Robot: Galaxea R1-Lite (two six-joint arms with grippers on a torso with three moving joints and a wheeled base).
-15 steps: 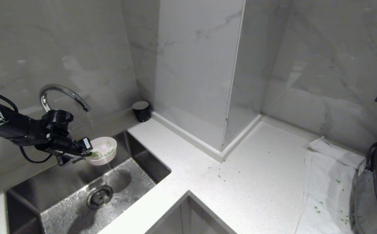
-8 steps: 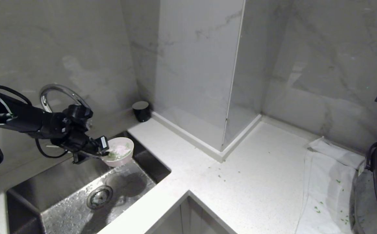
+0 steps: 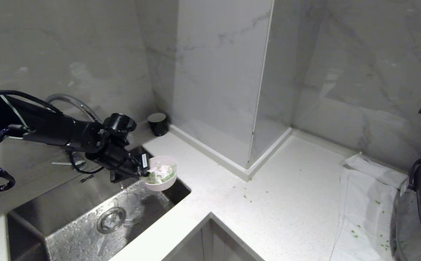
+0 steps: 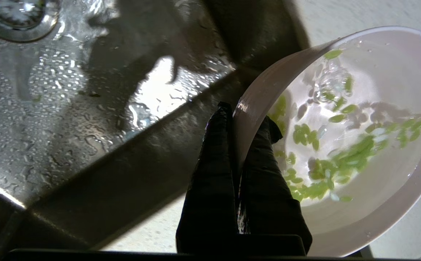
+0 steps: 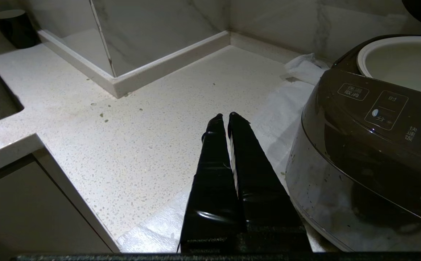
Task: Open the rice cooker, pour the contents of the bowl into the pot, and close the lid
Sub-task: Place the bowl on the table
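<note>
While our left gripper [image 4: 242, 125] pinched the bowl [image 3: 161, 177] rim tight, water sloshed inside. We needed to carry it to the counter beside the sink.

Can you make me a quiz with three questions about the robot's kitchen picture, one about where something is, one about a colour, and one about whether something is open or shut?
1. Where is the bowl right now?
A. Inside the rice cooker
B. Held over the corner of the sink
C. Lying on the white cloth

2. What colour are the little bits in the bowl?
A. Green
B. Red
C. Blue

3. How is the rice cooker?
A. Lid shut
C. Tipped on its side
B. Open, with the pot showing

Answers:
1. B: the left gripper pinches the bowl's rim above the sink.
2. A: the bits floating in the water look bright green in the left wrist view.
3. B: the pale round pot is uncovered in the right wrist view, while the right gripper hangs shut and empty beside it.
</note>
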